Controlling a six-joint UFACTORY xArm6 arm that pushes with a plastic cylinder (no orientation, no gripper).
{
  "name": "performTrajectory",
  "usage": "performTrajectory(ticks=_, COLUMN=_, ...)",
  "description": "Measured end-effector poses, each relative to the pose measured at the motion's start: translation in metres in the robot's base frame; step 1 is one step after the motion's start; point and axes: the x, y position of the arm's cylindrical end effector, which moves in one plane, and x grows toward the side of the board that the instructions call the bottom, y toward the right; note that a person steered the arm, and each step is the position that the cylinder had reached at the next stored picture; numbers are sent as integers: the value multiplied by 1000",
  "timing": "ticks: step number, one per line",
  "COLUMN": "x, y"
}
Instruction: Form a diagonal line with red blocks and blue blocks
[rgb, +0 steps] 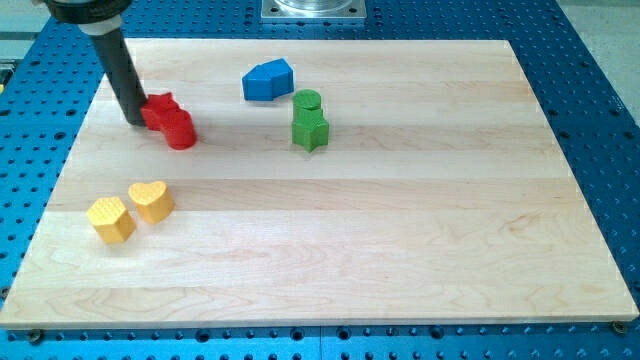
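Note:
My tip (135, 121) rests on the board at the view's upper left, touching the left side of a red star-shaped block (160, 109). A second red block (180, 130), rounded, sits against that star's lower right. Two blue blocks (268, 80), touching each other, lie to the right near the view's top centre. The red pair and the blue blocks stand apart from each other.
A green round block (307, 101) and a green star-like block (310, 130) touch each other just right of and below the blue blocks. A yellow hexagonal block (110, 219) and a yellow heart block (151, 200) sit at the lower left. The wooden board (400, 230) lies on a blue perforated table.

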Motion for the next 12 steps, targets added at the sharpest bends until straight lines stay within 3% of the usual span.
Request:
performTrajectory(ticks=3, x=-131, y=19)
performTrajectory(ticks=4, x=-160, y=50)
performTrajectory(ticks=6, x=-128, y=189)
performTrajectory(ticks=7, x=-72, y=201)
performTrajectory(ticks=10, x=-76, y=131)
performTrajectory(ticks=12, x=-113, y=37)
